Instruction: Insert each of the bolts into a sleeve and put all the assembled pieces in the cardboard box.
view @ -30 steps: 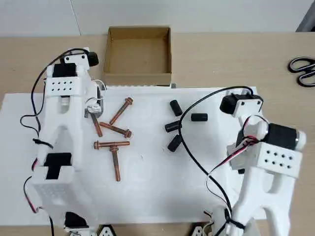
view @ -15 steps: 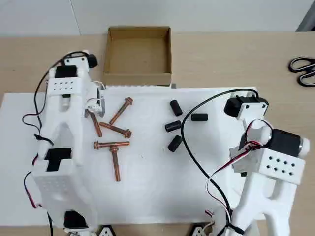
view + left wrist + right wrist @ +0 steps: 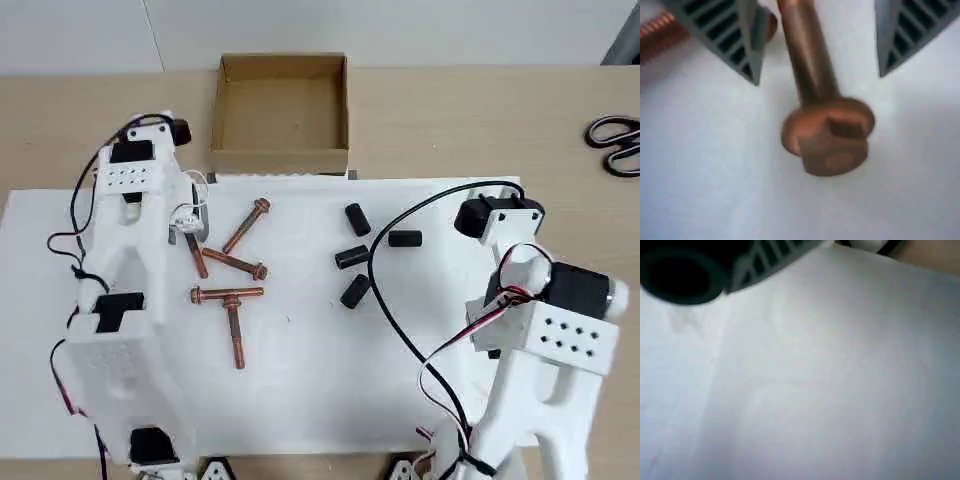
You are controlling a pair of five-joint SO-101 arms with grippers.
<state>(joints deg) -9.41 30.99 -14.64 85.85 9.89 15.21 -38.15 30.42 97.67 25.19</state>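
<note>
Counted five copper bolts on the white sheet (image 3: 300, 390), all in its left half, each bare and lying flat.

Found one bolt (image 3: 827, 135) under the left gripper (image 3: 820, 77), just left of the other bolts. In the left wrist view, saw the head toward the camera and the shank running back between the grey ribbed fingers (image 3: 735, 35). Recorded those fingers as spread, one on each side of the shank, neither pressing it. Noted a narrow gap on one side and a wide one on the other.

Placed the other four toward the sheet's middle:
- a slanted one (image 3: 247, 225)
- a second slanted one (image 3: 235, 263) below it
- a level one (image 3: 227, 294)
- an upright-lying one (image 3: 237, 335), with its head at the level one's shank, touching or nearly so

Counted four black sleeves just right of the sheet's middle, toward the edge by the box, each apart from the others: (image 3: 357, 218), (image 3: 404, 239), (image 3: 351, 257), (image 3: 355, 291).

Spotted a fifth sleeve (image 3: 680, 275), hollow end toward the camera, right against the right gripper (image 3: 765, 260) above the sheet. Cannot tell whether that gripper is clamped on it or parted.

Located the right arm (image 3: 545, 335) over the sheet's right edge.

Located the cardboard box (image 3: 280, 158), open-topped, on the desk (image 3: 450, 110) against the sheet's far edge.

Noted scissors (image 3: 615, 140) by the desk's right edge.
</note>
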